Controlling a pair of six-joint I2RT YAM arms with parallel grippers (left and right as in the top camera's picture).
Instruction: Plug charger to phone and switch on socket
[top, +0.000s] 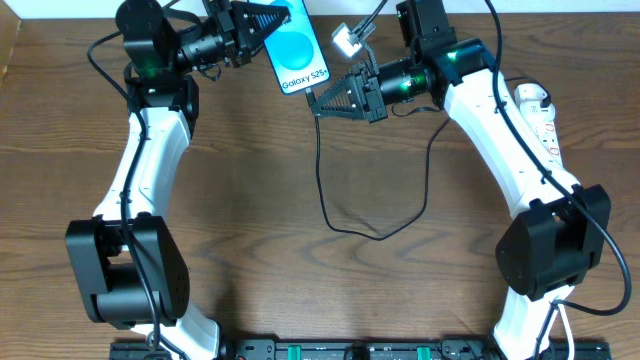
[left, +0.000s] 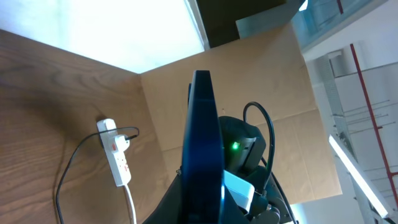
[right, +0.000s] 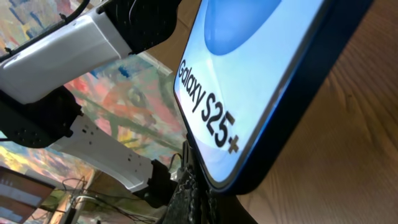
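Had right tool (top: 325, 98) pinched on the charger (top: 320, 170) near its plug tip, as best could be made out; slack looped over the tabletop (top: 250, 220). Saw phone (top: 298, 45) just beyond that tip, up and left, near short edge facing it, long axis running away from the base. Found it gripped by left tool (top: 272, 25), clamped on its side. Judged right arm nearer for insertion along that axis. Noted socket (top: 545, 115) well apart, far right.

Middle open, far edge crowded.
The tabletop (top: 250, 200) lies bare in the middle except for the loop of the charger (top: 319, 165). At the far edge the phone (top: 298, 50), left tool (top: 280, 22) and right tool (top: 318, 100) close the way. The socket (top: 549, 128) sits partly under the right arm (top: 490, 130).
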